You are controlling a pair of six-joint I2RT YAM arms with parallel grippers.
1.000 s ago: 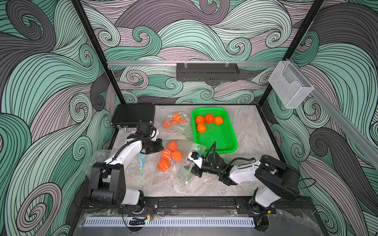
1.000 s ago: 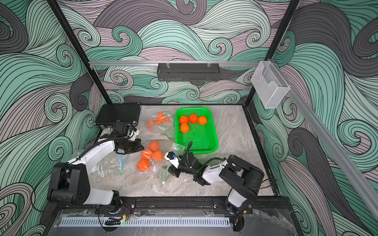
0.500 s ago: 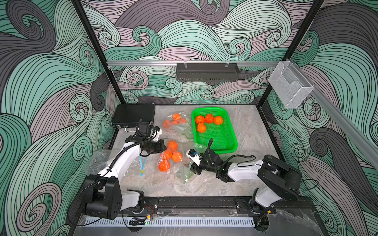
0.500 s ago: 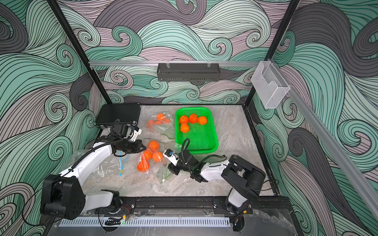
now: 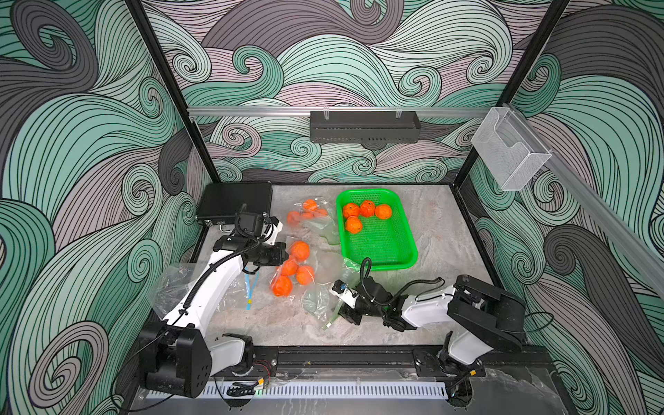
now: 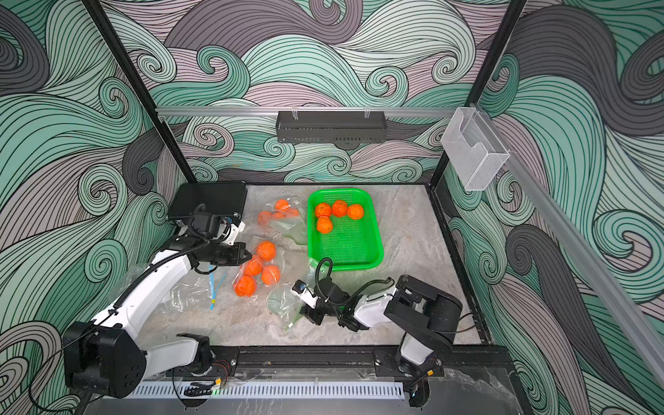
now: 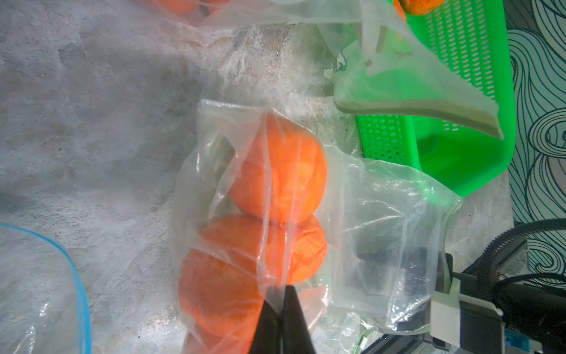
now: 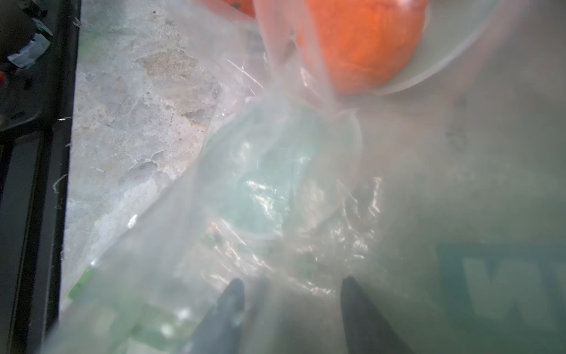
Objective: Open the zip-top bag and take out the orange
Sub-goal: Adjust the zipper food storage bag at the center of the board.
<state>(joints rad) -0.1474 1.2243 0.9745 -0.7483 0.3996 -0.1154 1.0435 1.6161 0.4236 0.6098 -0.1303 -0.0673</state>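
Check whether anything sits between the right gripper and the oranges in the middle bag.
Yes: the bag itself. Its oranges sit inside the film, which the left gripper pinches. Crumpled plastic lies between the open right gripper and the nearest orange; whether the mouth is open there is unclear.

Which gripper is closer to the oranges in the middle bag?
Left. The left gripper pinches the bag right beside the oranges; the right gripper is farther off, frontward.
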